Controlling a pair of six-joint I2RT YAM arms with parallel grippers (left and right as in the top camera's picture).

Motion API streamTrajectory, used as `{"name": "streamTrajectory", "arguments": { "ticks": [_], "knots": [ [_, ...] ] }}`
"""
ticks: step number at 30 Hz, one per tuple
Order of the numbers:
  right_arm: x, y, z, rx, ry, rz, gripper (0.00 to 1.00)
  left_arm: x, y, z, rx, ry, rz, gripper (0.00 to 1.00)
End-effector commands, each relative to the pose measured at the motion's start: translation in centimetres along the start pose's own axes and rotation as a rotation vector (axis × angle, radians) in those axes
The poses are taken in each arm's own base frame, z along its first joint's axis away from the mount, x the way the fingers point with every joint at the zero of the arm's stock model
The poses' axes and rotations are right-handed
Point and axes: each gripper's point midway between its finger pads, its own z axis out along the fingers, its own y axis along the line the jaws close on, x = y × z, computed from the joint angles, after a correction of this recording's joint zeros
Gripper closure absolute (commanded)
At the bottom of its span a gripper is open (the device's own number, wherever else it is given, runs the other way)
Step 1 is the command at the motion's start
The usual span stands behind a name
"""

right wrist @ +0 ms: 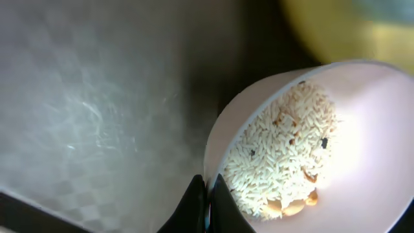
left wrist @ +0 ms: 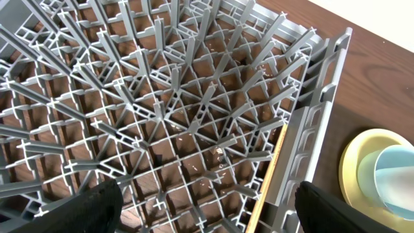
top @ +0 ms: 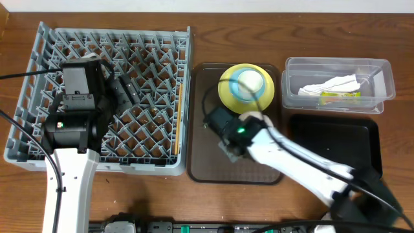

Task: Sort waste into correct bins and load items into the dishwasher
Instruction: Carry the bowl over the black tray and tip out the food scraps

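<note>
My right gripper (right wrist: 208,194) is shut on the rim of the white bowl (right wrist: 362,129), which holds whitish rice scraps (right wrist: 284,149). In the overhead view the right gripper (top: 228,147) is over the dark brown serving tray (top: 259,171), and the arm hides the bowl. The light blue bowl (top: 249,82) sits on the yellow plate (top: 226,97) at the tray's far end. My left gripper (left wrist: 213,213) is open and empty above the grey dish rack (top: 39,65). The chopsticks (top: 180,110) lie along the rack's right edge. The napkin (top: 333,85) and the green-and-yellow wrapper (top: 339,95) lie in the clear tub (top: 385,68).
The glossy black tray (top: 336,139) lies at the right, below the clear tub. The right arm stretches from the bottom right across it. A few rice bits (left wrist: 220,152) show on the wood under the rack's grid. The plate (left wrist: 359,162) shows beside the rack.
</note>
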Motion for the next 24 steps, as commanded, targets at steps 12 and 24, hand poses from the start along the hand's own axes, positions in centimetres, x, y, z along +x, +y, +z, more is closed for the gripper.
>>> {"name": "streamTrajectory", "arguments": {
  "ticks": [12, 24],
  "knots": [
    [-0.7, -10.7, -12.1, -0.334, -0.3, 0.56, 0.99, -0.8, 0.0, -0.7, 0.001, -0.025, -0.006, 0.11],
    [3.1, -17.5, -12.8, -0.517, -0.356, 0.868, 0.99, -0.8, 0.0, -0.7, 0.001, -0.025, -0.006, 0.12]
  ]
}}
